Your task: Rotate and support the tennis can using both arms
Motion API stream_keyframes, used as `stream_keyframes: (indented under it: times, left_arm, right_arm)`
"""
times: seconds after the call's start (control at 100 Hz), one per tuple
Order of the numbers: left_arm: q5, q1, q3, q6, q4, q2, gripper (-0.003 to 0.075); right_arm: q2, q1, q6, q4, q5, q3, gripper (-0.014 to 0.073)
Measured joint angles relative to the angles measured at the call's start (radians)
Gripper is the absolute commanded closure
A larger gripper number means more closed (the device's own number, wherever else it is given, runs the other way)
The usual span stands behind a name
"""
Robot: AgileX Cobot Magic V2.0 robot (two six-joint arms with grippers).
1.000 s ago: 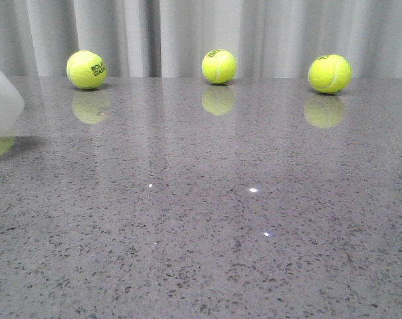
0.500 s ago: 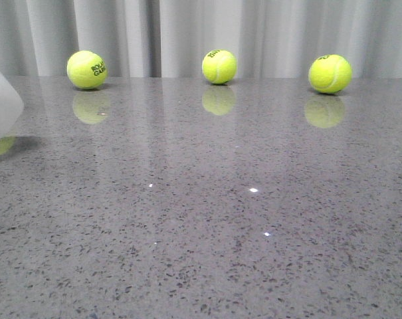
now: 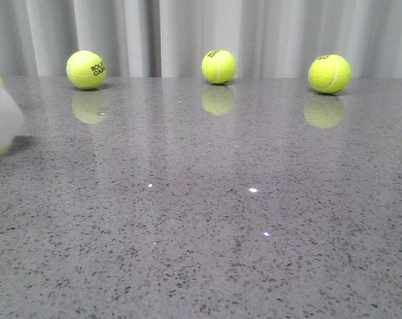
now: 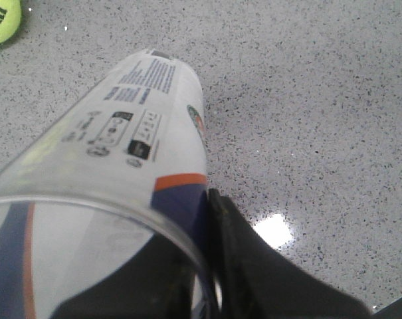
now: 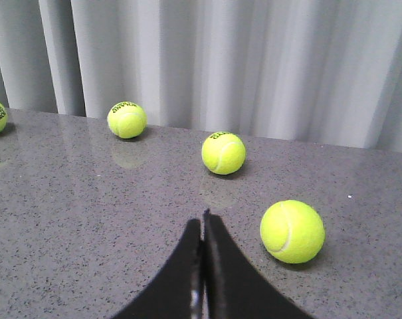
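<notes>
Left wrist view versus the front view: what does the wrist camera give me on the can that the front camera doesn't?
Left wrist only: the tennis can close up, its printed label, orange stripe and navy panel, with the left gripper shut on it.

Front only: three tennis balls in a row by the curtain, left, middle, right.

Both: the speckled grey table and the can, just a white blur at the front view's left edge.

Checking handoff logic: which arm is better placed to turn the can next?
Left. The left gripper is shut on the tennis can. The right gripper is shut on nothing, facing the tennis balls, with no can in its view.
</notes>
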Motion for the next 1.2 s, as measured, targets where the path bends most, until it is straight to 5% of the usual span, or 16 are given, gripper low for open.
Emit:
stream_keyframes:
  times: [0.17, 0.26, 0.82, 1.2]
  left_arm:
    - [0.0, 0.0, -0.025, 0.0, -0.016, 0.004, 0.0305]
    - [0.0, 0.0, -0.04, 0.0, -0.02, 0.005, 0.022]
    - [-0.026, 0.0, -0.235, 0.007, -0.014, 0.265, 0.0216]
    - [-0.004, 0.0, -0.352, 0.007, -0.014, 0.277, 0.0217]
  right_arm:
    - [0.0, 0.0, 0.0, 0.0, 0.0, 0.0, 0.0662]
    - [0.0, 0.0, 0.0, 0.0, 0.0, 0.0, 0.0662]
    - [0.0, 0.0, 0.0, 0.0, 0.0, 0.0, 0.0662]
    - [0.0, 0.0, 0.0, 0.0, 0.0, 0.0, 0.0662]
